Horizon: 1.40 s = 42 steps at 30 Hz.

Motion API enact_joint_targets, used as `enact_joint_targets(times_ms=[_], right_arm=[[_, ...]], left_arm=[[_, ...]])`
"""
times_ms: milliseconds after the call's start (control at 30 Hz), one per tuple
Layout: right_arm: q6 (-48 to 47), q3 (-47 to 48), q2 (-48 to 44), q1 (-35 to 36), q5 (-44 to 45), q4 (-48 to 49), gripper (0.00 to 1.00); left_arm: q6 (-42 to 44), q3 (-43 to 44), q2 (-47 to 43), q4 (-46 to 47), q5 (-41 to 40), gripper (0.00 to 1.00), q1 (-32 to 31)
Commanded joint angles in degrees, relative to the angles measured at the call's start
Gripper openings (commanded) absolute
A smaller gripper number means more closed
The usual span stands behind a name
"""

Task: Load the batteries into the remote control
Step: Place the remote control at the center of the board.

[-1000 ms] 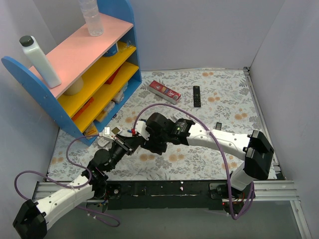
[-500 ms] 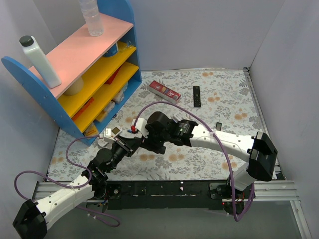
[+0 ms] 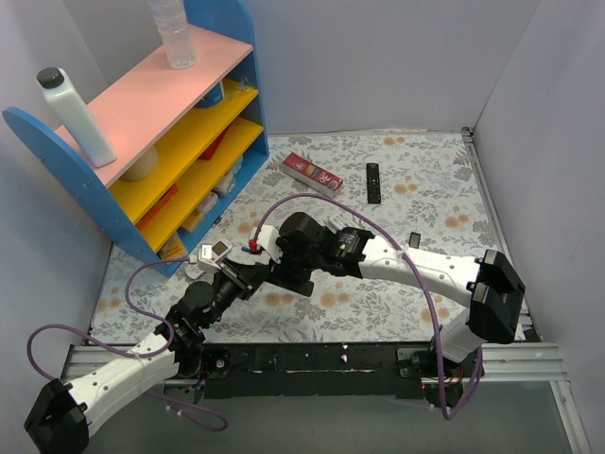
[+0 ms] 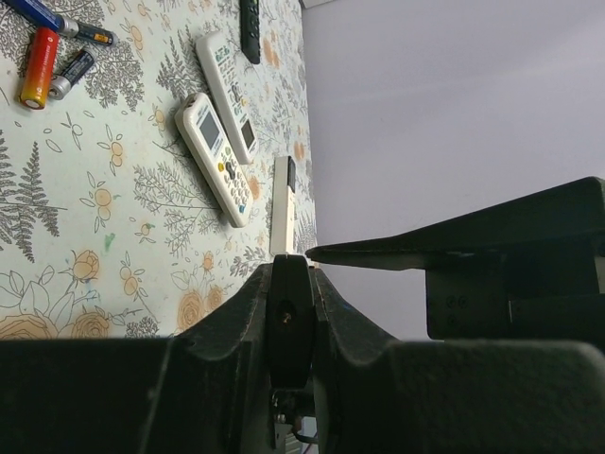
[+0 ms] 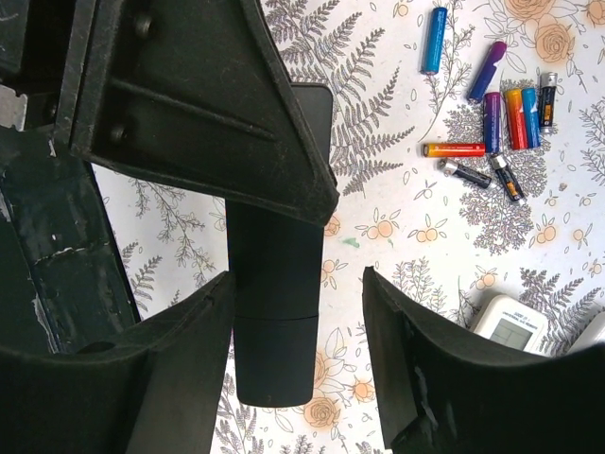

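My left gripper [image 4: 291,274] [image 3: 253,270] is shut on a slim black bar-shaped remote [image 5: 274,312], seen end-on in the left wrist view and held above the mat. My right gripper [image 5: 298,284] [image 3: 271,255] is open. Its jaws stand either side of that bar's free end, with a gap on the right side. The slim silver-white remote control [image 4: 282,203] lies on the mat, apart from both grippers. Several batteries [image 5: 492,118] with blue, purple, orange and dark wraps lie loose on the mat; some also show in the left wrist view [image 4: 38,66].
Two wider white remotes with button pads [image 4: 216,156] lie beside the slim one. Another black remote [image 3: 373,183] and a red box [image 3: 312,174] lie at the back. A blue shelf unit [image 3: 142,142] stands at the left. White walls close in the mat [image 3: 425,189].
The right arm has shifted slightly and its elbow has moved a little. Both grippers stay together over the middle-left of the mat.
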Motion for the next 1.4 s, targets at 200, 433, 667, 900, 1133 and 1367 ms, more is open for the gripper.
enact_joint_targets(times_ms=[200,433,667,900,1133,1367], right_arm=[[1.0,-0.4,1.8,-0.1,-2.3,0.2,0.64],[1.5,-0.5,2.3,0.4,-2.8,0.0,0.64],[1.6,-0.8,1.1,0.4,-0.9,0.7,0.42],[5.2,-0.2,0.6,0.4,7.6,-1.3,0.30],[7.9,-2.0,-1.0,-3.6,14.5,-3.0,0.28],[8.7,-9.7,-4.0,-20.3,15.0,-2.7,0.25]], left_arm=[[-2.5,-1.3,-2.1,0.7,-1.6,0.00,-0.2],[-4.7,-1.3,-2.8,1.8,-2.7,0.00,-0.2],[-4.1,-1.3,-2.6,0.4,-2.2,0.01,-0.2],[-0.4,0.9,-4.0,-4.9,-3.0,0.29,-0.2],[8.0,6.9,-9.3,-18.2,-10.3,0.75,-0.2],[17.6,12.6,-18.4,-31.5,-19.0,0.91,-0.3]])
